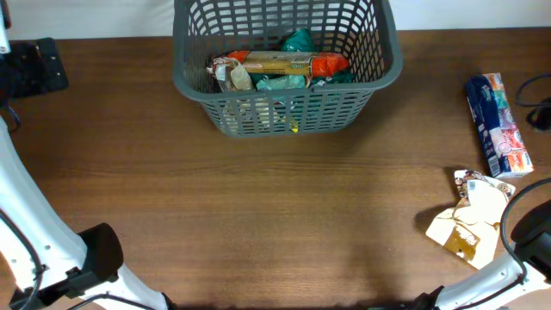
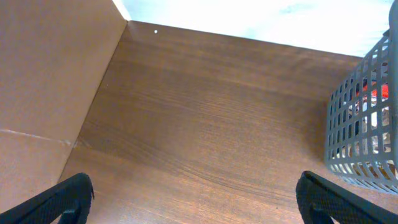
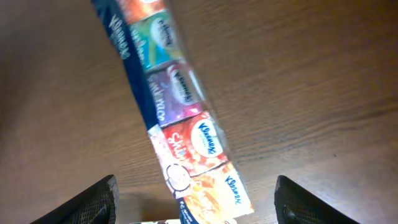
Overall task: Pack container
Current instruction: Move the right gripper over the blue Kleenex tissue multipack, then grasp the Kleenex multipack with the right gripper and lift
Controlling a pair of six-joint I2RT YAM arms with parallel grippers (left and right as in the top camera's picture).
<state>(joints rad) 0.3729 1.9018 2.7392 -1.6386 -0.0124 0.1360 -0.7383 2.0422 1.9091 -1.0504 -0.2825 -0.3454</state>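
Note:
The container [image 1: 287,65], a dark grey lattice basket, stands at the far middle of the table and holds several snack packets [image 1: 280,69]. Its left side shows in the left wrist view [image 2: 364,118]. A long blue Kleenex tissue pack [image 1: 498,125] lies at the right; in the right wrist view it [image 3: 177,106] runs up from between my open fingers. A cream packet [image 1: 472,222] lies near the right front. My left gripper [image 2: 194,180] is open and empty over bare wood. My right gripper [image 3: 196,186] is open above the near end of the tissue pack.
A brown flat panel [image 2: 50,81] fills the left of the left wrist view. My black left gripper hovers above the table's far left corner. My white arms rise at the front left [image 1: 34,232] and front right [image 1: 516,267]. A dark cable [image 1: 538,103] lies at the right edge.

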